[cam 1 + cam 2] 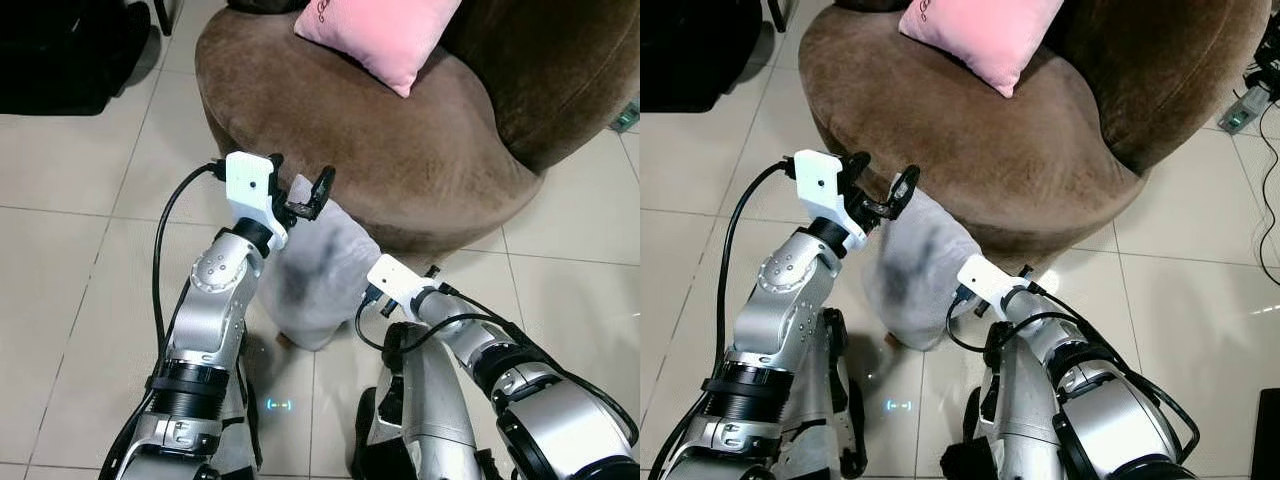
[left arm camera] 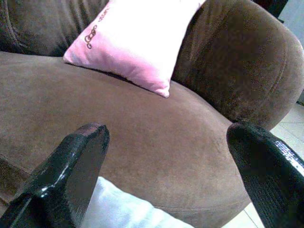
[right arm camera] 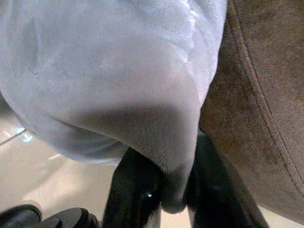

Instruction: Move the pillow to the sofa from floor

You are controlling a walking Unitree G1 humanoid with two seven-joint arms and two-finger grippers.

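Note:
A pale grey pillow (image 1: 320,270) stands on end between my two arms, leaning against the front of the round brown sofa (image 1: 430,160). Its lower end is at the floor tiles; I cannot tell if it touches them. My right gripper (image 3: 173,190) is low beside the sofa base and shut on the pillow's corner (image 3: 175,156), which is pinched between the black fingers. My left gripper (image 1: 300,172) hovers open just over the pillow's top edge, pointing at the sofa seat (image 2: 156,142). A pink pillow (image 1: 385,30) lies on the seat towards the backrest.
The floor is pale tile (image 1: 70,280). A black object (image 1: 60,50) sits at the far left. To the right of the sofa are a power strip (image 1: 1245,105) and cables (image 1: 1265,200). The sofa's backrest (image 1: 560,70) rises at the right.

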